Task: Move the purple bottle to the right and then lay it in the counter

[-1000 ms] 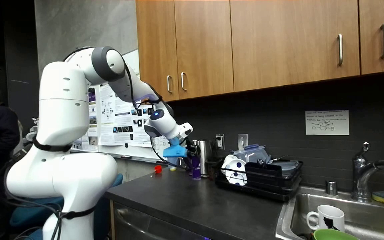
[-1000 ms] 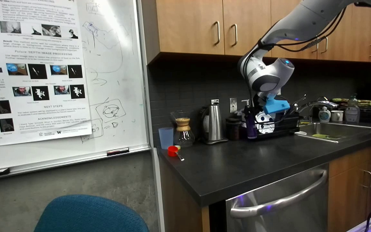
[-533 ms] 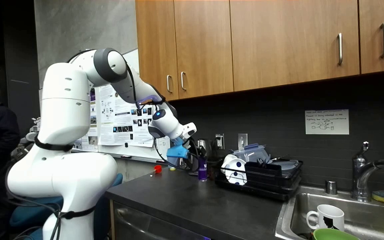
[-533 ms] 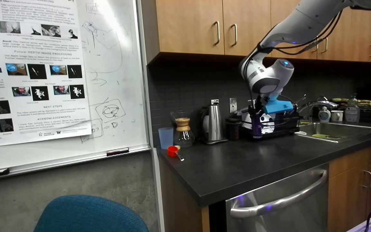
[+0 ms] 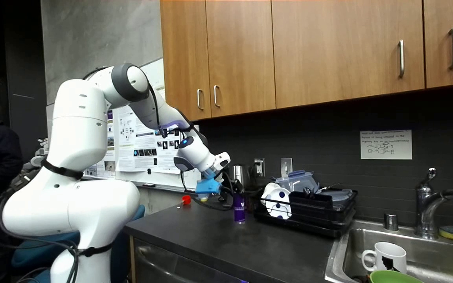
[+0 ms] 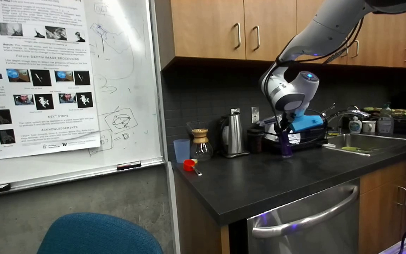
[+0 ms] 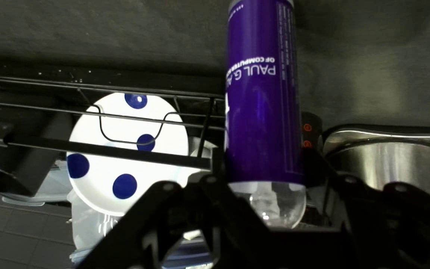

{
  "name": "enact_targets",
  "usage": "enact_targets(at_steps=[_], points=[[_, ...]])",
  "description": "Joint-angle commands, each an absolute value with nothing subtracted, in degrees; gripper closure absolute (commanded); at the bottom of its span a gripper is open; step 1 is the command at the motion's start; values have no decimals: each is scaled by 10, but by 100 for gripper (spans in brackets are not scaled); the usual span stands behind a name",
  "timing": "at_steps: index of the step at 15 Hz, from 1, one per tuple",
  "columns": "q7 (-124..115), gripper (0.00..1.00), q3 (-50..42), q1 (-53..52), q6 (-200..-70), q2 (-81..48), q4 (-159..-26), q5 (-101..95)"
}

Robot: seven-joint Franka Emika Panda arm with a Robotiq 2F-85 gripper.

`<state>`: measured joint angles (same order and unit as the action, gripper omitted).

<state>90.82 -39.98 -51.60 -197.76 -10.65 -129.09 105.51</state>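
Observation:
The purple bottle (image 7: 261, 93) fills the middle of the wrist view, its clear rounded end between the dark fingers. My gripper (image 7: 265, 164) is shut on it near that clear end, a finger against either side. In both exterior views the purple bottle (image 5: 239, 208) (image 6: 285, 144) hangs below the gripper, close to upright with a slight lean. Its lower end is low over the counter (image 5: 218, 239) (image 6: 259, 180), in front of the dish rack; whether it touches the surface I cannot tell. The fingers look dark and partly hidden in the exterior views.
The black dish rack (image 5: 305, 220) with a dotted plate (image 7: 125, 157) stands right beside the bottle. A steel kettle (image 6: 234, 135) is on its other side. A glass carafe (image 6: 201, 150), a blue cup (image 6: 182, 150) and a red scoop (image 6: 189, 165) occupy the far end. The sink (image 5: 340, 251) lies farther right.
The gripper and the held bottle have moved right, away from the kettle and towards the dish rack, then lower and nearer the counter's front. The grip on the bottle looks unchanged.

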Motion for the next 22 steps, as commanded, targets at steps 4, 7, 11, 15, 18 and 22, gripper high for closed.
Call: enact_targets(at_steps=[4, 7, 11, 15, 18, 22], points=[[913, 73, -548, -688, -1985, -145, -1290, 1099], [919, 24, -584, -731, -1983, -149, -1301, 1127], [929, 6, -609, -758, -1982, -154, -1312, 1156], [943, 0, -609, -766, -1982, -148, -1311, 1169], [954, 0, -619, -782, -1983, -162, -1309, 1171], [951, 0, -673, -840, -1982, -188, -1295, 1159]])
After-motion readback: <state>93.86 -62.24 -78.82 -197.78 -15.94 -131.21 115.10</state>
